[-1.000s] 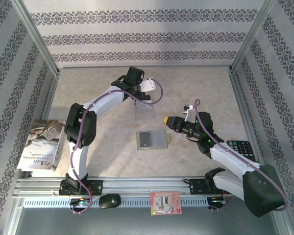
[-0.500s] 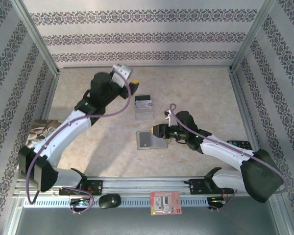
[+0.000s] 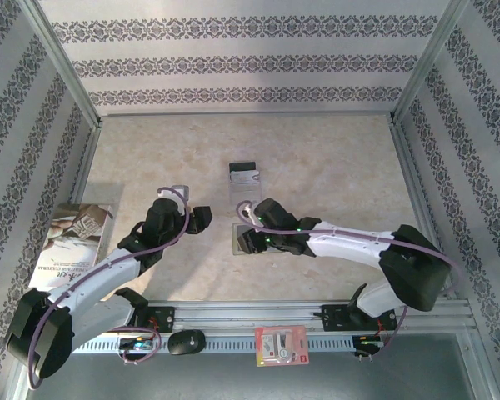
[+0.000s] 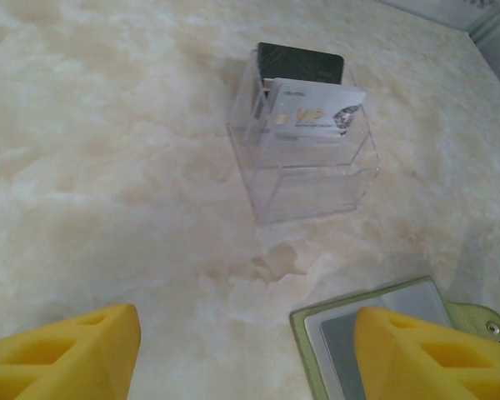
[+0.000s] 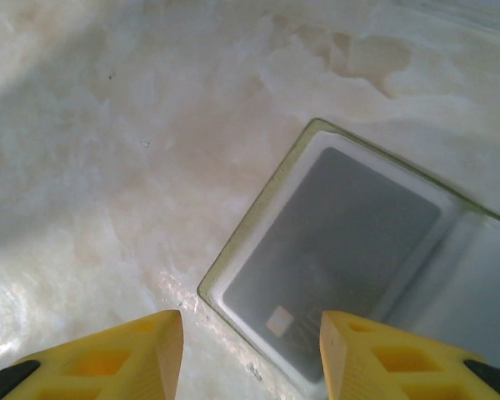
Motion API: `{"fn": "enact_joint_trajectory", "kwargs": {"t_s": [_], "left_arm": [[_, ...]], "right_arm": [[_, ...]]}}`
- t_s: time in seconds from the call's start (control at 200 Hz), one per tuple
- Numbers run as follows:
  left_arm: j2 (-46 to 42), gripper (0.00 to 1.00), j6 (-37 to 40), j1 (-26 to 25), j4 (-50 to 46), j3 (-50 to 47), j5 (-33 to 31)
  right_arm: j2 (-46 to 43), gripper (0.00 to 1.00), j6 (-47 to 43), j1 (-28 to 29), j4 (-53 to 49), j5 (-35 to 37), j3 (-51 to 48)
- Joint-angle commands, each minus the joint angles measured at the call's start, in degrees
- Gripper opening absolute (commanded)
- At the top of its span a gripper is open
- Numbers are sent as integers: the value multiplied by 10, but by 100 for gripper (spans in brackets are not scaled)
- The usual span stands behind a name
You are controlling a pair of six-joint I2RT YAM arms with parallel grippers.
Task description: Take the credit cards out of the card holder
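Table [image 5: 108, 125]: card holder [image 5: 462, 258] below R hand [image 5: 250, 323]

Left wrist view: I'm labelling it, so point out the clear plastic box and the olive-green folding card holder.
clear plastic box [image 4: 317, 192]: left wrist view, front wall.
olive-green folding card holder [image 4: 383, 296]: left wrist view, inner pocket.

We looked down on a cream, marble-patterned tabletop [image 3: 333, 158], unevenly lit, boxed in on three sides by walls [image 3: 233, 58] papered in grey-and-white stripes of dark damask, with bare aluminium posts [image 3: 67, 67] at the far corners and a slotted metal rail [image 3: 225, 342] along the near edge.
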Motion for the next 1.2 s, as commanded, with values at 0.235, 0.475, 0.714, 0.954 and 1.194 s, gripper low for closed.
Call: {"fn": "enact_joint_trajectory", "kwargs": {"t_s": [0.235,0.475,0.714,0.954,1.194], "left_arm": [[-32,68,-65,6,-30,-24,-35],[-21,68,-61,6,-26,-25,-29],[-18,69,-54,6,-21,-23,-19],[4,63,-46,6,-6,-20,23],[61,57,-59,-11,50,-20,70]], "right_arm": [[112,47,-100,46,-103,132,111],[160,45,-120,67,-126,176,133],[180,29,-117,69,-118,175,134],[159,2,-113,67,-69,165,111],[81,0,-69,38,55,94,31]]}}
